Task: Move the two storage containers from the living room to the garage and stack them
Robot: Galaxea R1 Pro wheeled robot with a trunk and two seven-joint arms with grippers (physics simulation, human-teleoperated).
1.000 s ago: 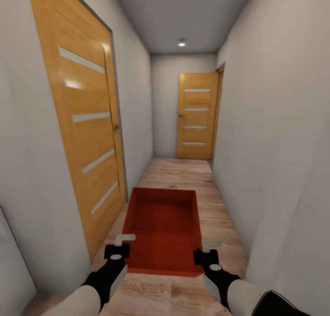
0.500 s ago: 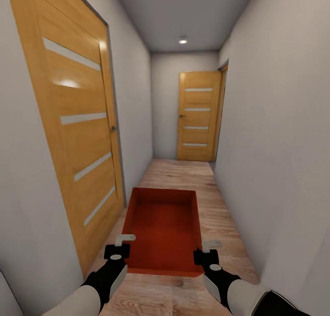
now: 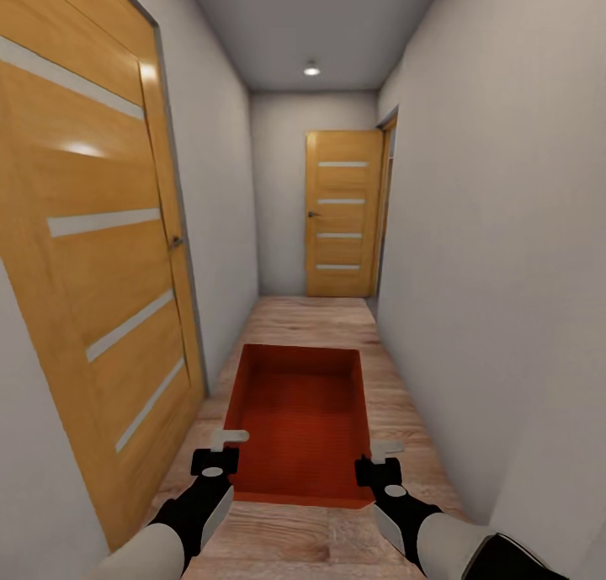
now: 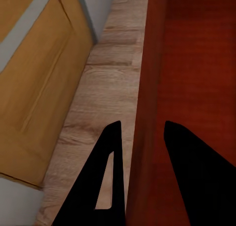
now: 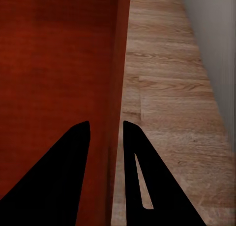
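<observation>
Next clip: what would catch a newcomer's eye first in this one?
The open orange-red storage container, carried low in the middle of a narrow hallway, with the left gripper clamped on one side wall and the right gripper on the other. Next, the big wooden door close along the left wall, and a matching door at the corridor's far end under a ceiling light.

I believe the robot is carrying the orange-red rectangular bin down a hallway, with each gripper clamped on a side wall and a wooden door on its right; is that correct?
Nearly: the head view shows the near wooden door on its left. The orange-red rectangular bin is held by the left gripper and right gripper.
</observation>
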